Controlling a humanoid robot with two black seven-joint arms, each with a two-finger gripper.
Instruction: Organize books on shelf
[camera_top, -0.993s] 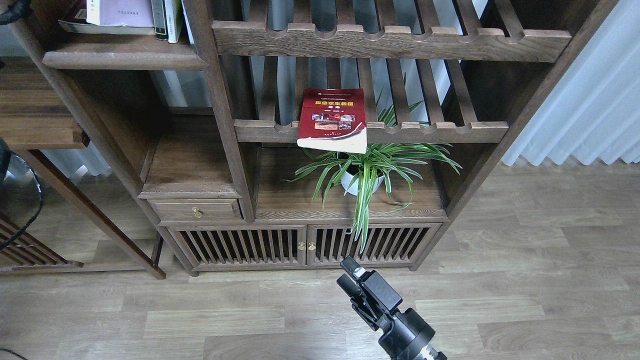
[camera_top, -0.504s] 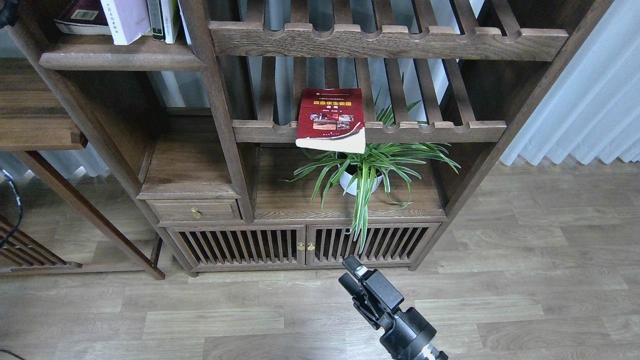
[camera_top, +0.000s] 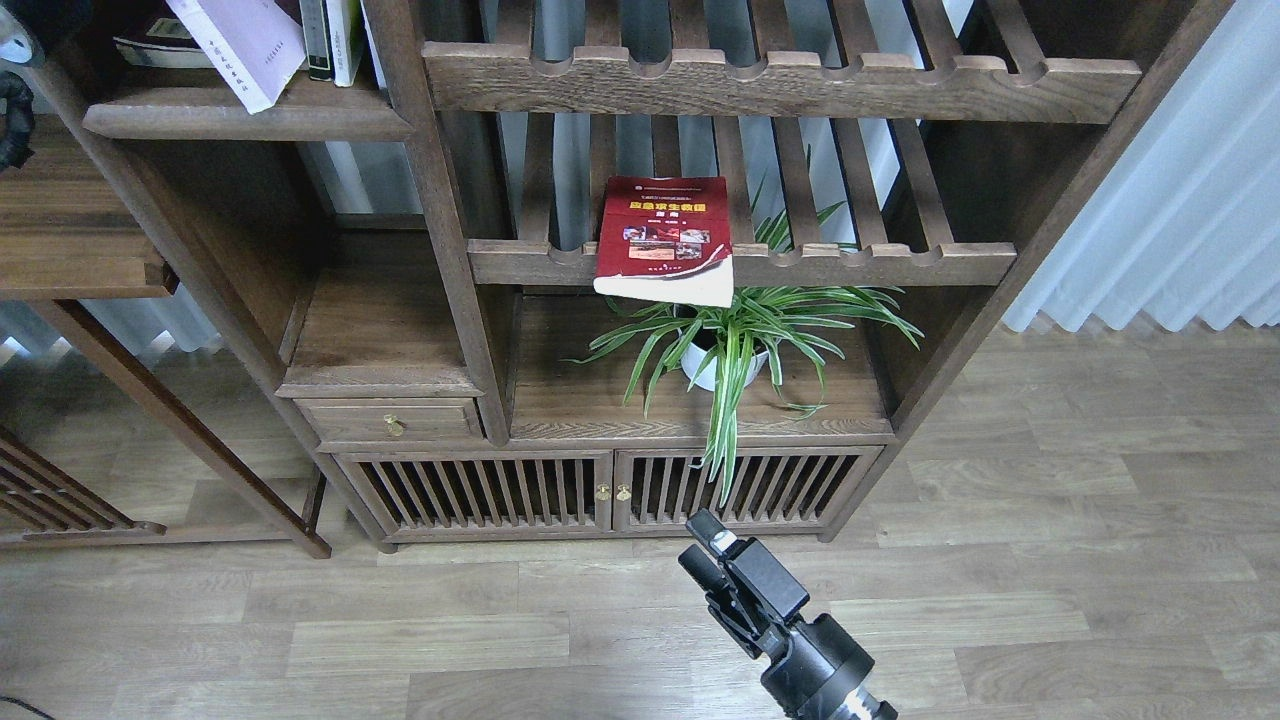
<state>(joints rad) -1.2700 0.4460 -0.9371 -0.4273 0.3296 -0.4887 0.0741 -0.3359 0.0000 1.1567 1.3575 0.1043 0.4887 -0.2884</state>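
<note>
The red book, with a yellow title band and small photos, lies flat on a slatted rack, its front edge overhanging the rail. The pale white-lavender book stands tilted on the solid dark-brown shelf at the top left, its lower corner at the shelf's front edge. The dark maroon book lies behind it, mostly hidden. My right gripper is low over the floor in front of the cabinet, open and empty. My left gripper is out of view; only a dark arm part shows at the left edge.
Two thin upright books stand right of the lavender book. A potted spider plant sits under the red book. Another slatted rack is above. A drawer and slatted cabinet doors are below.
The lavender book has tipped from face-on to a steep tilt, its lower corner now down at the shelf's front edge. The dark arm part at the left edge has shifted. The right arm has barely moved.
</note>
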